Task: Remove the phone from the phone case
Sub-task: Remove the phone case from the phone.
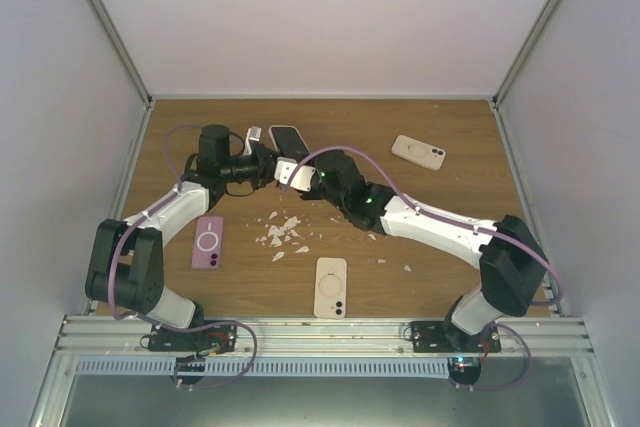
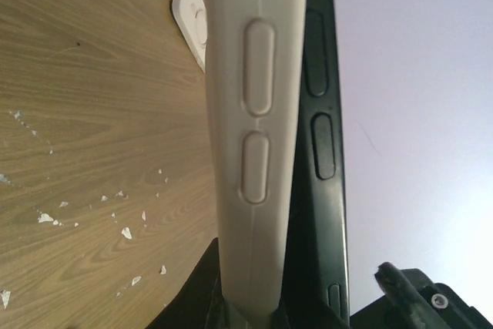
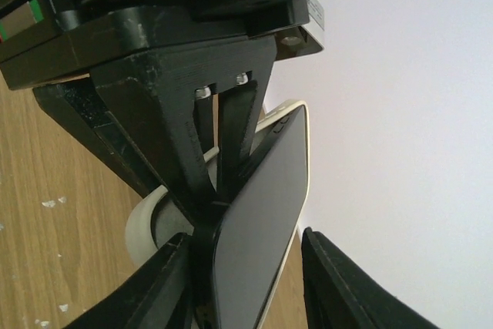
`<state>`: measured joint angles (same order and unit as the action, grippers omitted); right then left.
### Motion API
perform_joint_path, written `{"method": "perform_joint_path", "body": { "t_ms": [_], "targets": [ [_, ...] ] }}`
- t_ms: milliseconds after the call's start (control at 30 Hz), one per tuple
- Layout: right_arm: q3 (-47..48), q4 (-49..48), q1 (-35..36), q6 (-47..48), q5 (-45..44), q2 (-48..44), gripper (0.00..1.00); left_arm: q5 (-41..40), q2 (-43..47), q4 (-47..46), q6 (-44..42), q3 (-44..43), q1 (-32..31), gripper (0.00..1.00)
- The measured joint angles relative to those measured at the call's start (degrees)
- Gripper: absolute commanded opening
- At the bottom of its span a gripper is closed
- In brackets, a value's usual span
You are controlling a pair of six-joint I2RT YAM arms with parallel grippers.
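Top view: left pincer and right pincer meet at upper centre of worktop.
Left wrist: clamped on cream phone case; black phone partly out alongside, mid-frame.
Right wrist: half-open astride phone, one finger clear.
Risk: phone drops if freed ungripped.

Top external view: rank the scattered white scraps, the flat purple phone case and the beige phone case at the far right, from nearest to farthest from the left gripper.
From the left gripper:
1. The white scraps, mid-table, just toward the arm bases from it.
2. The purple phone case, front left.
3. The beige phone case, far right, toward the back.
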<state>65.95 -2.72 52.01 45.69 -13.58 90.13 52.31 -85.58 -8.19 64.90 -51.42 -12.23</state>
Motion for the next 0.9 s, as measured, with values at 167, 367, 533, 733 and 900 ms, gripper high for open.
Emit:
{"method": "perform_joint_path", "body": {
  "t_ms": [167, 367, 533, 733, 900],
  "targets": [
    [0.0, -1.2, 0.0, -0.2, -1.0, 1.1, 0.16, -1.3, 0.0, -0.5, 0.1, 0.0, -0.2, 0.00],
    [0.0, -2.4, -0.1, 0.1, -2.0, 1.4, 0.09, -2.4, 0.0, -2.3, 1.0, 0.0, -0.4, 0.00],
    [0.3, -2.8, -0.2, 0.2, -2.4, 1.6, 0.13, -2.8, 0.0, -3.1, 1.6, -0.1, -0.5, 0.00],
    [0.8, -4.0, -0.4, 0.1, -2.9, 3.0, 0.17, -4.0, 0.0, -3.2, 1.1, -0.1, -0.6, 0.00],
    [1.4, -5.4, -0.8, 0.2, -3.6, 4.5, 0.17, -5.7, 0.0, -3.6, 1.0, -0.1, -1.2, 0.00]
  ]
}}
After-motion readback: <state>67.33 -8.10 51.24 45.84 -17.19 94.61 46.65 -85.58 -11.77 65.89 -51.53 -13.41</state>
